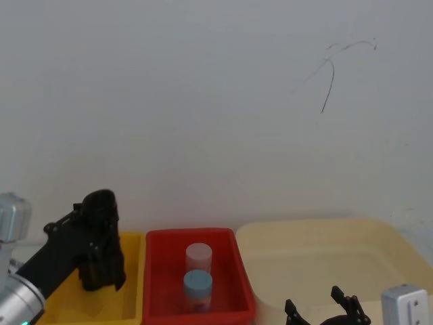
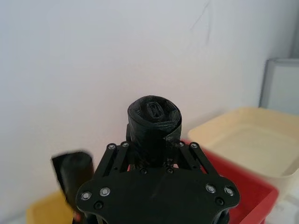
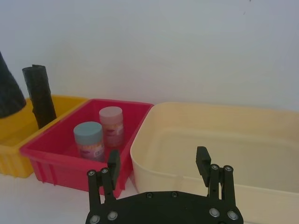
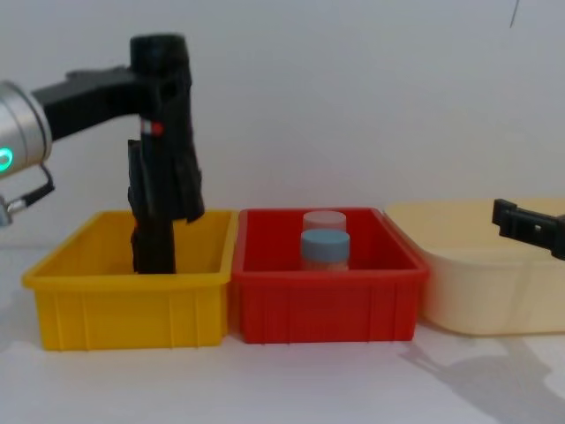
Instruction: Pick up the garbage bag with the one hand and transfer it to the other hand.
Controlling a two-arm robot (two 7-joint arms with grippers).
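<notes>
I have the left gripper [image 4: 146, 88] clamped on the upper part of the garbage bag [image 4: 169, 168], which hangs upright above the yellow bin [image 4: 124, 309], at about 10 o'clock in my chest view. Its red label faces me. A slimmer black roll [image 3: 41, 95] stands in that bin, just behind the bag's lower end. At 3 o'clock from the yellow bin sits the red bin [image 4: 327, 309], between the bag and my other arm, holding a blue-lidded jar [image 4: 325, 247] with a pink-lidded jar [image 4: 324, 218] behind it. Farther along is the cream tub [image 4: 485, 291]. The right gripper [image 3: 158, 162] hovers at the tub's near edge, jaws wide and holding nothing.
</notes>
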